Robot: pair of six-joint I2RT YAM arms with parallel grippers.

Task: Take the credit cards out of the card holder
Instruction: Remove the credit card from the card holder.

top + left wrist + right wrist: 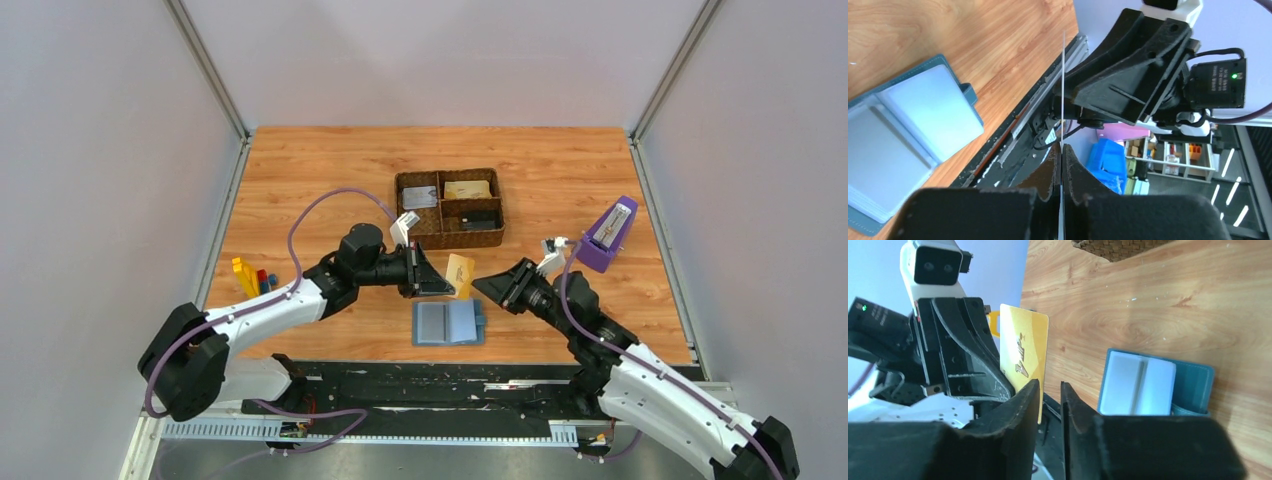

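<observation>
The left end effector [1062,150] is gripping the gold credit card [1023,350] by its lower edge, its jaws pressed tight against the card's two faces, and is holding it upright in the air above the table [330,170]. The right end effector [1050,390] is facing it from the other side, its tips just beside the card. Its jaws are standing slightly parted, and nothing is showing in the gap between them, so the card is looking to be in the left arm's keeping alone.

The card holder [448,322] is lying spread open on the table near the front edge, just below the two end effectors and apart from both. Neither arm is touching it. Its pale blue pockets are facing up. Whether more cards are sitting in them is too hard to tell from any view.

So the task is looking partly done: one card is out of the holder, though it is not yet set down anywhere. What is left, by this reading, is placing that card and checking the pockets for others. The woven tray [470,240] further back is holding a few flat items, which look to be cards.
</observation>
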